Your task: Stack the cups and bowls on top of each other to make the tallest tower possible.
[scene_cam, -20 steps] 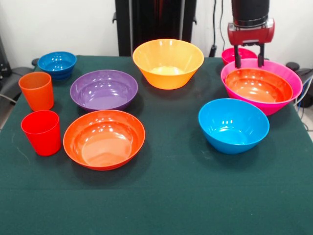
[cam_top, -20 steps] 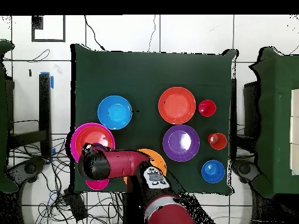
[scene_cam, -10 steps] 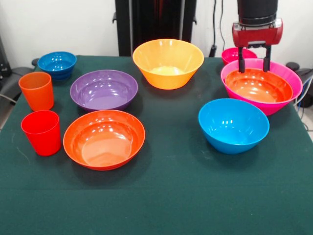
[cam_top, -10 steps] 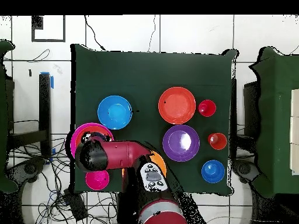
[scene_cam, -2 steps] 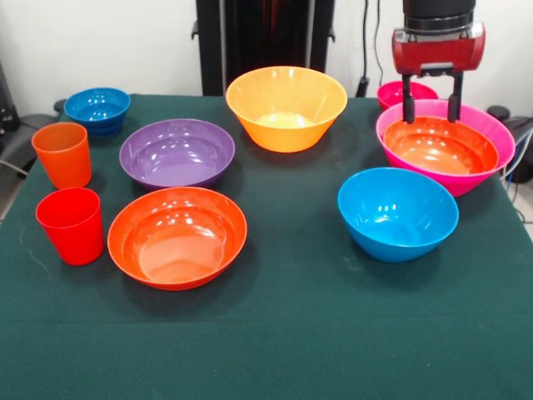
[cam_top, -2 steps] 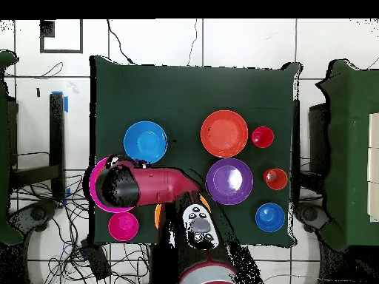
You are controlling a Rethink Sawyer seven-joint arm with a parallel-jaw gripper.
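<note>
The jaws (scene_cam, -2 steps: 431,120) have risen, apart and empty, above the tower (scene_cam, -2 steps: 491,133).

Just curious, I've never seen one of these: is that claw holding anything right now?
Claw: open and empty, fingers spread above the red-orange bowl nested in the large pink bowl.

Front view: camera is sitting raised across the table (scene_cam, -2 steps: 275,350), looking down at a slant over the green cloth toward the arm. Overhead view: camera is looking straight down from high up, taking in table (cam_top, -2 steps: 192,89) plus surrounding floor. The 2 views are sharing the whole tabletop.
</note>
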